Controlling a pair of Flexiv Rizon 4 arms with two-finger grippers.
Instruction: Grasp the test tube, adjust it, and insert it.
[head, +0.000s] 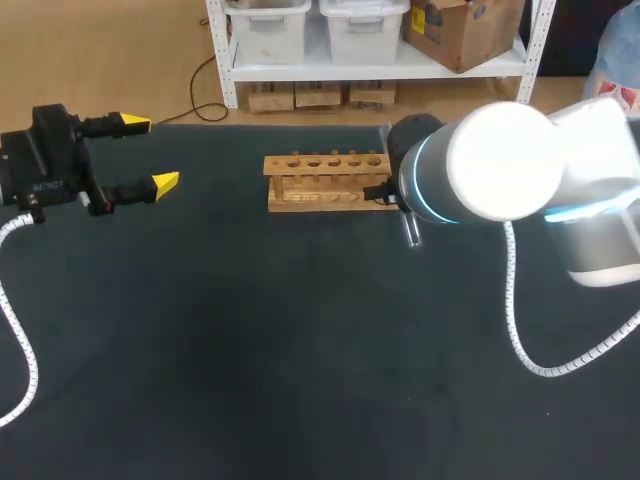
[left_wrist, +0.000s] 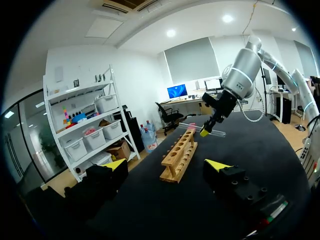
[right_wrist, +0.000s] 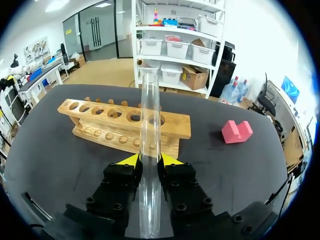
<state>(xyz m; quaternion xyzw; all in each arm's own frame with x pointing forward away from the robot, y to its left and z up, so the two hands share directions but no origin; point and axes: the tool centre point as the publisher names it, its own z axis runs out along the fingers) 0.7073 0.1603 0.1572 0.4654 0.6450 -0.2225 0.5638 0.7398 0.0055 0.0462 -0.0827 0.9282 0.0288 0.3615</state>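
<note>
Right arm (head: 500, 160) above rack (head: 325, 185) end, jaws clamping test tube (right_wrist: 150, 125).

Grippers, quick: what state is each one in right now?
Left gripper: open, holding nothing.
Right gripper: shut on the clear glass test tube.

Head view: the right arm (head: 500, 165) hides the right gripper (right_wrist: 149, 162) and the 3 o'clock end of the wooden rack (head: 320, 182); of the test tube (head: 412, 233) only the two ends show, at the arm's 7 o'clock and upper left. Left arm (head: 45, 165) is cut off at 9 o'clock. Left wrist view: pink block (left_wrist: 190, 127) is too small for shape.
</note>
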